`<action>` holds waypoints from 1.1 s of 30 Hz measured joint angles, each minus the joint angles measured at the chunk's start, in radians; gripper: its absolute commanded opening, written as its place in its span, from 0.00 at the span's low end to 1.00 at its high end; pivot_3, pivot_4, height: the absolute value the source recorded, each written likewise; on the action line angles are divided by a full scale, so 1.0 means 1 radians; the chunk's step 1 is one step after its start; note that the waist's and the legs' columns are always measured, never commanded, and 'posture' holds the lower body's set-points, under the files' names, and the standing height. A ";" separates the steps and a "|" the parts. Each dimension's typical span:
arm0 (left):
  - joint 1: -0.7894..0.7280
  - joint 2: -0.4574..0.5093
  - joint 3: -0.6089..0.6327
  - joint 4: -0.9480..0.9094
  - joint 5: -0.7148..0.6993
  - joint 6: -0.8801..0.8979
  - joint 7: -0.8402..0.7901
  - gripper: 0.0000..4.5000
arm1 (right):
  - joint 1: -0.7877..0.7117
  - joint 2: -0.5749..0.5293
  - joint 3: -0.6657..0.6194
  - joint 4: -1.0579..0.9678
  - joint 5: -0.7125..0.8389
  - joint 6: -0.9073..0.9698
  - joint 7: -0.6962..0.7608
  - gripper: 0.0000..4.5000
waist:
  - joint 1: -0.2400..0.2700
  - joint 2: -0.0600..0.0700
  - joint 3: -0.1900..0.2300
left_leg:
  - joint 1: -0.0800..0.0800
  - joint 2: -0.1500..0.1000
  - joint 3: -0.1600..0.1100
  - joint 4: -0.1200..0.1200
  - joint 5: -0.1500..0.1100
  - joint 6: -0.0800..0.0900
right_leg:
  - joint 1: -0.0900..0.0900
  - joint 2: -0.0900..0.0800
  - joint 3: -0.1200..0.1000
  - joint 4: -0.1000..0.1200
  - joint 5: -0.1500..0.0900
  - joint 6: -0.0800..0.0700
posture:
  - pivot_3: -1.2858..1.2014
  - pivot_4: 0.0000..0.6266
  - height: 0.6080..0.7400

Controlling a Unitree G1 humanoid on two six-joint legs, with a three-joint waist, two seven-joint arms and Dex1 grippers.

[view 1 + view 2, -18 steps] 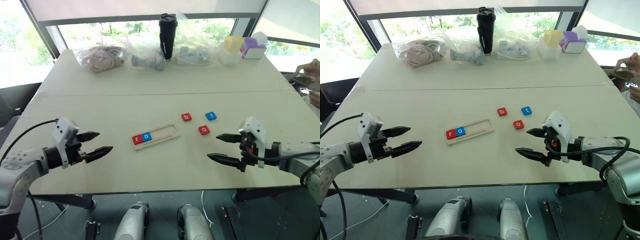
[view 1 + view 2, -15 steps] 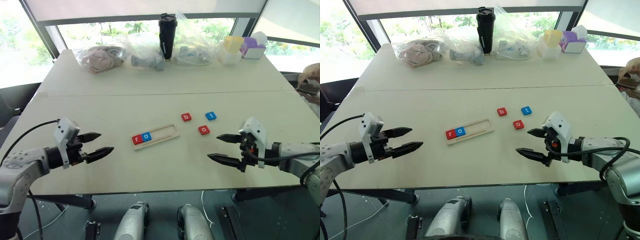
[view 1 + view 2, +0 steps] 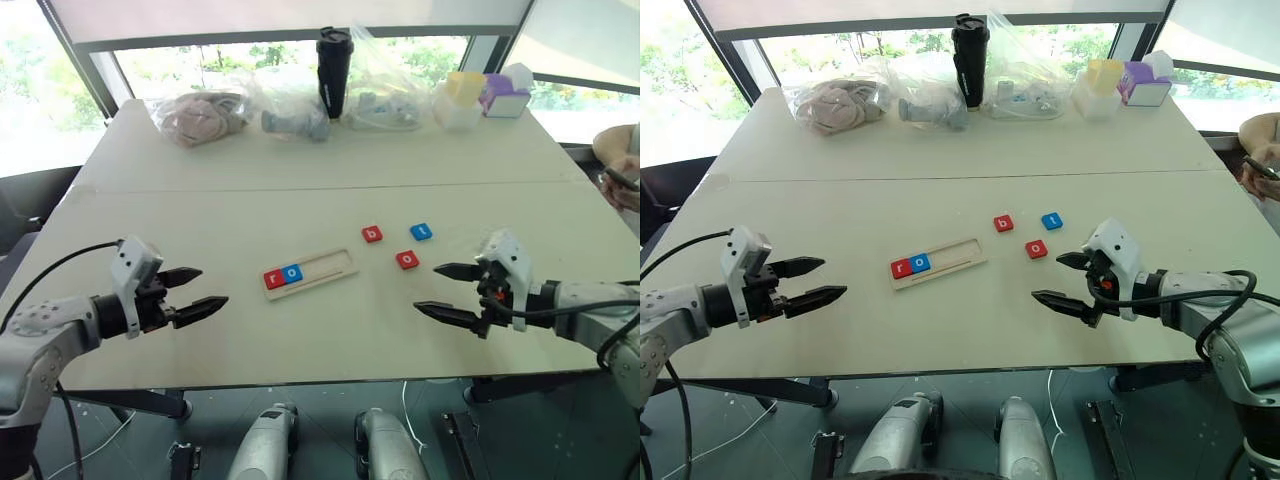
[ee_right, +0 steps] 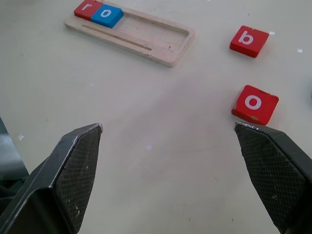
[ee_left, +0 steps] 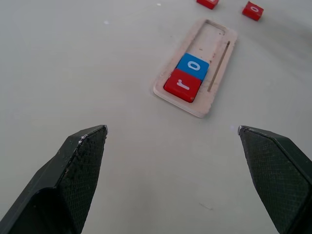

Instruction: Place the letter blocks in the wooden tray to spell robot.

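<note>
From the head cameras we get the whole pale table (image 3: 330,330): the wooden tray (image 3: 325,270) sits near the middle, slanted, with a red r block (image 3: 274,279) and a blue o block (image 3: 292,272) side by side at its left end, the rest of the slot bare. The other 3 blocks lie loose to the right of the tray: red b block (image 3: 373,235), blue t block (image 3: 422,232) and red o block (image 3: 408,260), all apart from each other.

The wrist cameras give us detail the head views can't. On the left wrist view the tray shows a thin groove running along 1 long side and a raised rim of light wood. On the right wrist view the loose red blocks look like flat squares with rounded corners and white lowercase letters.

Left gripper (image 3: 195,290) and right gripper (image 3: 445,292) both hover over the table with jaws spread wide, holding nothing. Their black fingers (image 4: 73,165) have a fine crosshatch texture up close.

Along the far edge there's a black tumbler (image 3: 335,72), a few crinkly clear plastic bags (image 3: 290,100) whose contents we can't really make out, and a purple box (image 3: 507,97). A person's hand (image 3: 622,170) is cut off at the right edge.
</note>
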 measured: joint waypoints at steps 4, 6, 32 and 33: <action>0.002 0.002 0.001 0.000 0.007 -0.009 0.008 1.00 | -0.002 0.000 0.017 0.001 0.000 0.000 -0.002 1.00 | 0.002 0.000 0.000 | 0.000 0.000 0.000 0.000 0.000 0.000 | 0.000 0.000 0.000 0.000 0.000 0.000 | 0.52 0.24 1.00; -0.008 0.024 -0.008 0.009 0.033 -0.030 -0.002 1.00 | -0.015 -0.003 0.025 0.017 -0.010 -0.001 0.002 1.00 | 0.001 0.000 0.000 | 0.000 0.000 0.000 0.001 0.000 0.000 | 0.000 0.000 0.000 0.000 0.000 0.000 | 0.52 0.24 1.00; -0.609 -0.132 -0.541 0.468 0.434 -0.354 -0.320 1.00 | -0.067 0.168 0.173 -0.232 -0.016 0.182 -0.275 1.00 | 0.000 -0.001 0.001 | 0.001 0.001 0.003 0.009 -0.004 0.006 | 0.002 0.001 -0.002 0.001 0.005 0.008 | 0.52 0.24 1.00; -0.609 -0.139 -0.553 0.468 0.445 -0.360 -0.320 1.00 | -0.065 0.170 0.173 -0.234 -0.016 0.184 -0.284 1.00 | 0.000 -0.001 0.001 | 0.000 0.001 0.003 0.009 -0.004 0.006 | 0.002 0.001 -0.002 0.001 0.005 0.008 | 0.52 0.24 1.00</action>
